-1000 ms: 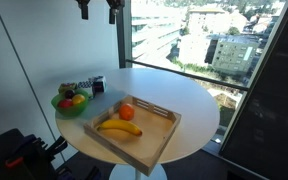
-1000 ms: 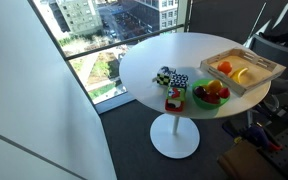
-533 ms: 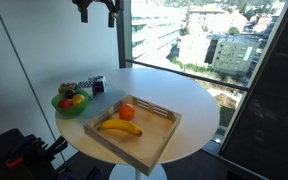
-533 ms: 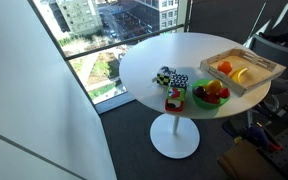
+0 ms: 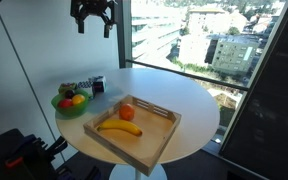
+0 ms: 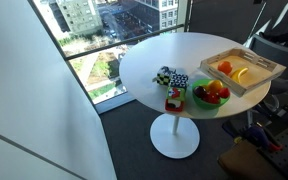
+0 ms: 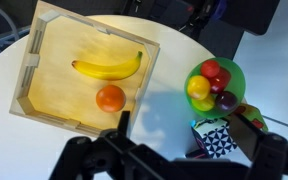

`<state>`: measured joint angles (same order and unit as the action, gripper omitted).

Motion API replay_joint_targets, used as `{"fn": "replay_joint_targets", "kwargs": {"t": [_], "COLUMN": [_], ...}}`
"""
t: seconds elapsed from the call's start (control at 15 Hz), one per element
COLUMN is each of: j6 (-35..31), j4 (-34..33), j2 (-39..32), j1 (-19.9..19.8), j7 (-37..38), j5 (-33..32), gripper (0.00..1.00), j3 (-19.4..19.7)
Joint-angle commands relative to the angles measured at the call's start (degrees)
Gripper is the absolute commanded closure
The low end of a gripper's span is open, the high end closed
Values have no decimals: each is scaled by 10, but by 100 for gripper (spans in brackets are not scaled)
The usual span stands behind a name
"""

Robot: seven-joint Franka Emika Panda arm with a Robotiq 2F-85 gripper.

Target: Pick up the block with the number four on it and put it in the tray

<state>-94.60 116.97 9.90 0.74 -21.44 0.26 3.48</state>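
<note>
The light-wood tray lies on the round white table and holds a banana and an orange. A small black-and-white cube, the block, stands on the table beside the green fruit bowl. I cannot read a number on it. A second similar cube stands next to it. My gripper is open and empty, high above the table. In the wrist view the block shows between its fingers.
The green bowl holds several fruits. A small red object lies next to it. The table stands by a tall window, with a dark pillar at one side.
My gripper has come down a little into view at the top of the exterior view. The objects on the table have not moved.
</note>
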Motion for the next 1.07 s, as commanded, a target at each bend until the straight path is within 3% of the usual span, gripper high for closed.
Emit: {"fn": "replay_joint_targets", "kwargs": {"t": [0.0,0.33,1.0], "j6": [-4,-21,-169], "j4": [-7,-5,39], "j2": [-16,-35,-43], "j1": [9,26,43], "j7": [16,28,50], "j5": [-17,-34,-32], "gripper": [0,0,0], "j3": [-23,-52,-76]}}
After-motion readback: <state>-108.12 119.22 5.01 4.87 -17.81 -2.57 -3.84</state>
